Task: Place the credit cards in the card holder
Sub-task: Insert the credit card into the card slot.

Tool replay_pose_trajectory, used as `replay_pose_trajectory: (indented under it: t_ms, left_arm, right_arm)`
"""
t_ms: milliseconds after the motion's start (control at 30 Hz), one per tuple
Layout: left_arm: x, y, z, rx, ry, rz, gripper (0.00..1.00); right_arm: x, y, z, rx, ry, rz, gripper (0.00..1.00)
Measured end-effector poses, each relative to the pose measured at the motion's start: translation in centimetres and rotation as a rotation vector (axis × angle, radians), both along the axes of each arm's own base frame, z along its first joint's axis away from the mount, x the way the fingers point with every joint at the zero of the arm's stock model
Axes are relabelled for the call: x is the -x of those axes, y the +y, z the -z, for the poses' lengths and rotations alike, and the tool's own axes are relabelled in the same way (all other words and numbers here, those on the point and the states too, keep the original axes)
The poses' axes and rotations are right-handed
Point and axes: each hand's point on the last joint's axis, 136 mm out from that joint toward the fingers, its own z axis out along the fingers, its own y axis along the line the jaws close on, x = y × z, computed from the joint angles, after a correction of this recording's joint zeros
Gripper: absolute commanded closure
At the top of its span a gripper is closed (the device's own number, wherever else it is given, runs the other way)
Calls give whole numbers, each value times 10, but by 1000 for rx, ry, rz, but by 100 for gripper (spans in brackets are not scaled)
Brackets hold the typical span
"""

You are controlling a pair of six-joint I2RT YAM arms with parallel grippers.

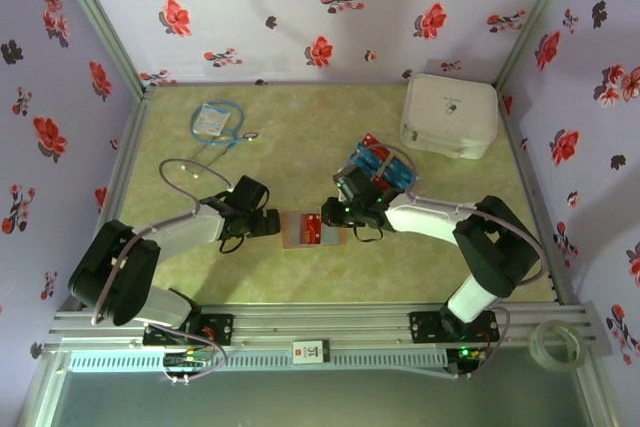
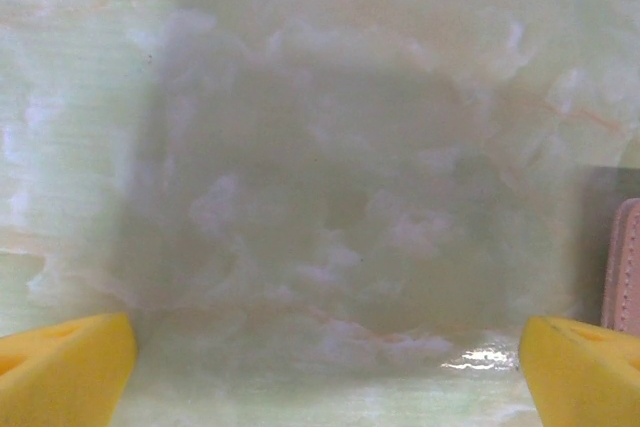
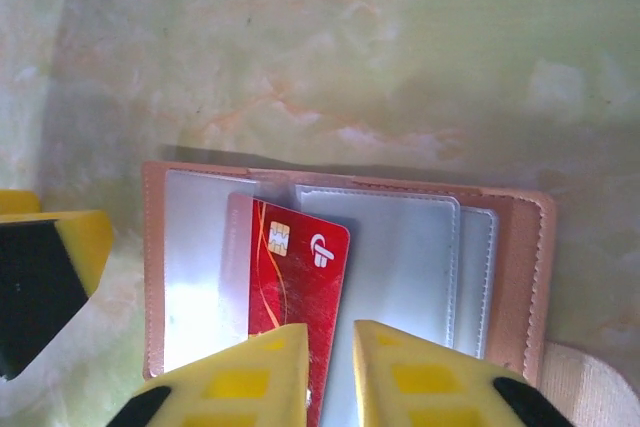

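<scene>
Task at an early stage: the right gripper (image 3: 330, 375) hangs empty above one red card (image 3: 300, 267) partly in the clear sleeves of the open card holder (image 3: 525, 277) on the tabletop (image 1: 300, 127), the other credit cards (image 1: 382, 165) lie stacked beyond the holder, and the left gripper (image 1: 268, 224), spread wide, hangs just left of it.

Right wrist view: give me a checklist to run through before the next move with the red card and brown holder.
1. Brown leather-like folding card holder lying open and flat: ok.
2. Red chip card fully tucked into a clear sleeve: not ok, most of it is exposed.
3. Right gripper firmly gripping that card: not ok; its fingers stand a little apart above the card's near end.
4. Left gripper open and holding nothing: ok.
5. Stack of red and blue cards waiting beside the right arm: ok.
</scene>
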Motion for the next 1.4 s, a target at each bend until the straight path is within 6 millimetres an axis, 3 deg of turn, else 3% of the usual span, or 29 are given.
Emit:
replay_pose_trajectory:
  t_ms: [367, 1400]
  left_arm:
    - [-2, 0, 4, -40, 42, 9, 0]
    - [-1, -2, 10, -105, 80, 35, 0]
  right_arm:
    - [6, 1, 28, 109, 60, -29, 89]
    - [9, 54, 28, 89, 47, -124, 91]
